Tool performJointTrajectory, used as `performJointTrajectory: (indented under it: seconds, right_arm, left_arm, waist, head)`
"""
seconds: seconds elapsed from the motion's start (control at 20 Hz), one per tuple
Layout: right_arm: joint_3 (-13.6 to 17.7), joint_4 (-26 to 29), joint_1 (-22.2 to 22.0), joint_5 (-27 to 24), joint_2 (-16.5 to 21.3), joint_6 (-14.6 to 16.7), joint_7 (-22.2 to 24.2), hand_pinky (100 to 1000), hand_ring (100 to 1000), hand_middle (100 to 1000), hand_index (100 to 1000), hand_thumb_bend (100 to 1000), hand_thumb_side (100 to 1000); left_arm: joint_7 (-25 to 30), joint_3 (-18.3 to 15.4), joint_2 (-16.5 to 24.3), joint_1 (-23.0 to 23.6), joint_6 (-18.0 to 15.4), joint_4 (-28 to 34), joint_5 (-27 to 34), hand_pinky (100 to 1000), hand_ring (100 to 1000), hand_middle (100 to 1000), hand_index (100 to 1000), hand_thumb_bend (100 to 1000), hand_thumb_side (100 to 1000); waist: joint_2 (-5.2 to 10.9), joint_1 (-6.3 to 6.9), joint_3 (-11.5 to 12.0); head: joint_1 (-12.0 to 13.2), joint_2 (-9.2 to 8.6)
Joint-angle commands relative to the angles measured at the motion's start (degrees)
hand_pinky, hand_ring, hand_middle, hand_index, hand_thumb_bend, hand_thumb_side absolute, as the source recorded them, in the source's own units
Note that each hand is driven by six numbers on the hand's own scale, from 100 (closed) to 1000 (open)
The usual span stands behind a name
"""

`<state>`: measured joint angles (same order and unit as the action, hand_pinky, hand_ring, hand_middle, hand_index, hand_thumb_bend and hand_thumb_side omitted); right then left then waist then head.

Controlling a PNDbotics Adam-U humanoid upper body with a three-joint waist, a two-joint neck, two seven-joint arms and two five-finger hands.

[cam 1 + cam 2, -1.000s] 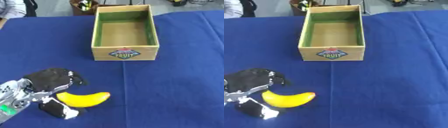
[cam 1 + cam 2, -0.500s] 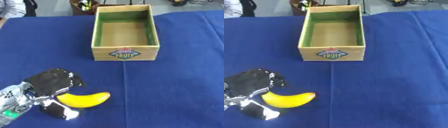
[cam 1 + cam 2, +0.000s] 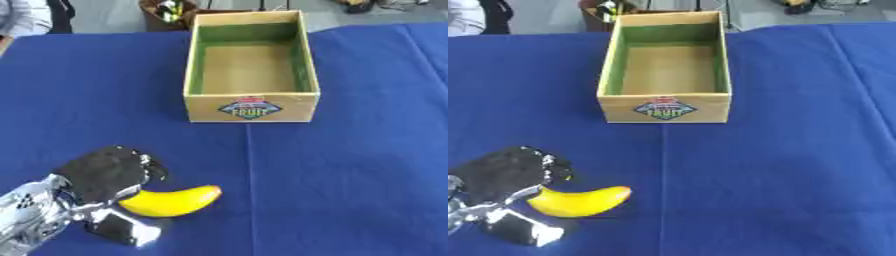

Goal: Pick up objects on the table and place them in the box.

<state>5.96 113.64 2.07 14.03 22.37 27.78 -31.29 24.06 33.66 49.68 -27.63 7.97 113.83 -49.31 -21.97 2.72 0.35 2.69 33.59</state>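
— Yellow banana (image 3: 171, 201) lies on the blue cloth (image 3: 350, 165), at 7 o'clock from the box (image 3: 251, 107). Held?

— Left hand (image 3: 103, 172) sits at its left end, at 9 o'clock; black fingers curl over that end, thumb (image 3: 122, 231) below. The contact itself is hidden, so I cannot tell whether it is clamped.

— Box?

— Wooden, green inner walls, label on the near face, well apart from the banana. Forearm cut off at the lower left corner. Right hand shows in neither view.
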Motion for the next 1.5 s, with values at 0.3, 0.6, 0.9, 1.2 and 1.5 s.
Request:
performJointTrajectory:
  seconds: [0.3, 0.6, 0.9, 1.2, 1.5]
  right_arm:
    - [0.23, 0.95, 0.41, -0.72, 0.23, 0.05, 0.24, 703, 625, 540, 725, 100, 853]
    - [0.23, 0.95, 0.47, -0.76, -0.05, -0.02, 0.24, 703, 625, 538, 724, 100, 851]
    - [0.22, 0.95, 0.49, -0.76, -0.22, -0.12, 0.27, 703, 625, 538, 724, 100, 850]
    - [0.2, 0.95, 0.53, -0.8, -0.39, -0.16, 0.32, 703, 624, 537, 724, 100, 850]
    - [0.19, 0.95, 0.62, -0.93, -0.57, -0.21, 0.4, 703, 624, 537, 724, 100, 851]
  left_arm:
    - [-0.44, -1.04, 0.31, 1.01, 1.75, 0.76, -3.19, 526, 557, 563, 776, 322, 624]
    - [0.87, -0.92, -0.29, 1.22, 2.47, 0.76, -3.31, 518, 553, 562, 775, 320, 622]
    - [0.85, -1.04, -0.5, 1.5, 3.01, 0.76, -3.84, 500, 543, 547, 759, 294, 613]
    - [1.12, -1.09, -0.55, 1.71, 3.3, 0.76, -4.07, 487, 536, 541, 748, 296, 599]
    - [1.44, -0.94, -0.64, 2.21, 3.38, 0.76, -5.79, 481, 535, 541, 748, 335, 603]
  waist:
    - [0.86, -0.15, -0.2]
    - [0.58, -0.15, -0.51]
    - [0.46, -0.14, -0.58]
    - [0.34, -0.15, -0.68]
    - [0.24, -0.18, -0.75]
  head:
    - [0.15, -1.08]
    - [0.22, -1.11]
    - [0.19, -1.14]
    - [0.22, -1.18]
    - [0.23, -1.32]
